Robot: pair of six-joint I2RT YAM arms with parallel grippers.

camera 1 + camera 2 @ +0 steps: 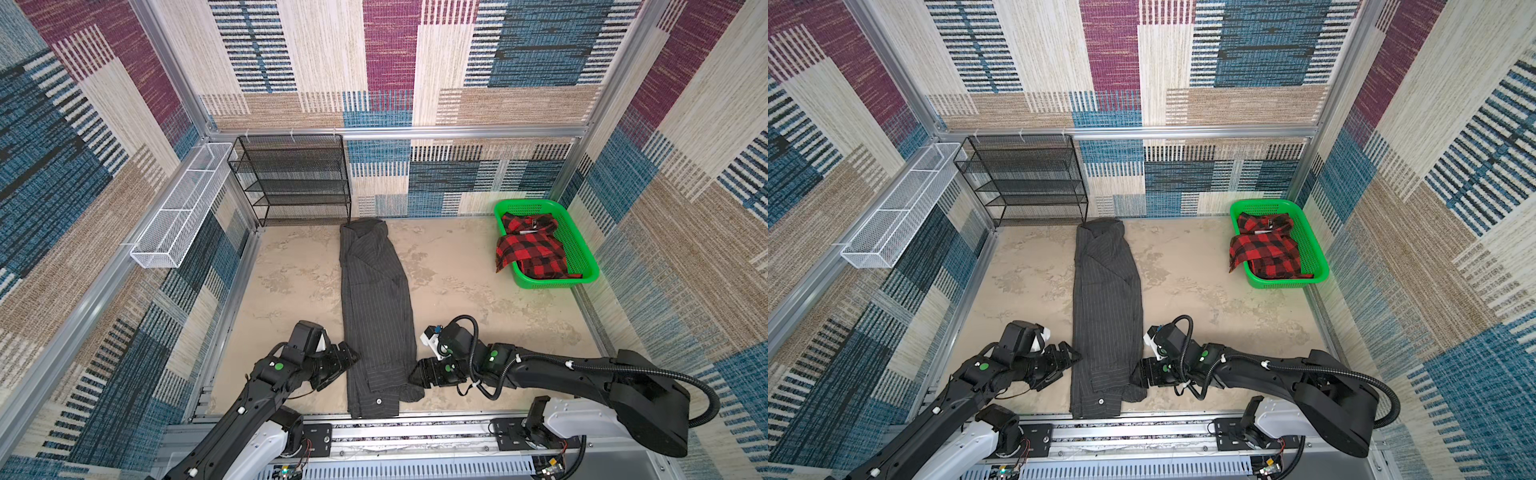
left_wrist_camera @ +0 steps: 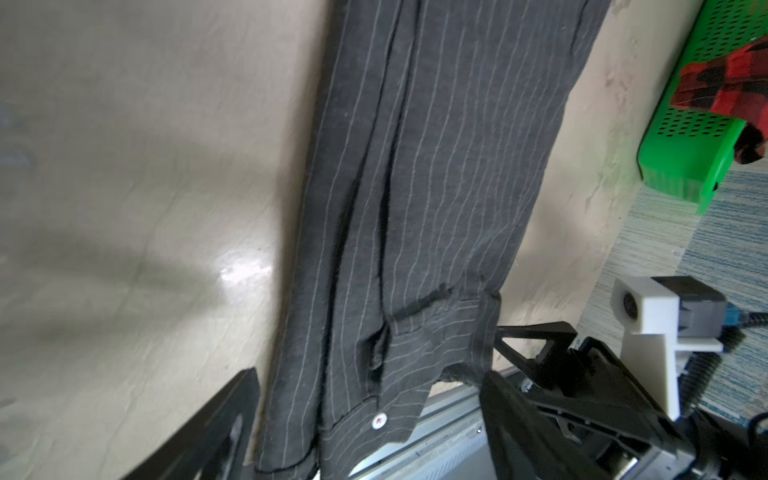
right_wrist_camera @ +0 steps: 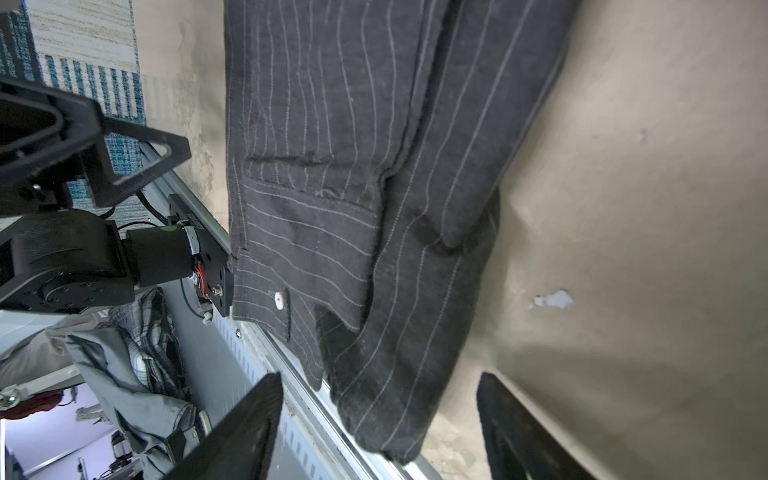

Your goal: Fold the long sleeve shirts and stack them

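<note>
Tabletop: pincers low, seemingly against shirt

Bright, even light in both top views — walls bow at the edges. Wrist views blur; glare on the table ahead of the left pincer.

The shirt lies lengthwise down the middle of the worktop, back edge to front edge. A rack stands in the back left corner, just beside the shirt's far end. A basket sits in the back right corner, a second shirt in it. My left gripper is just left of the shirt's near end, my right gripper just right.
</note>
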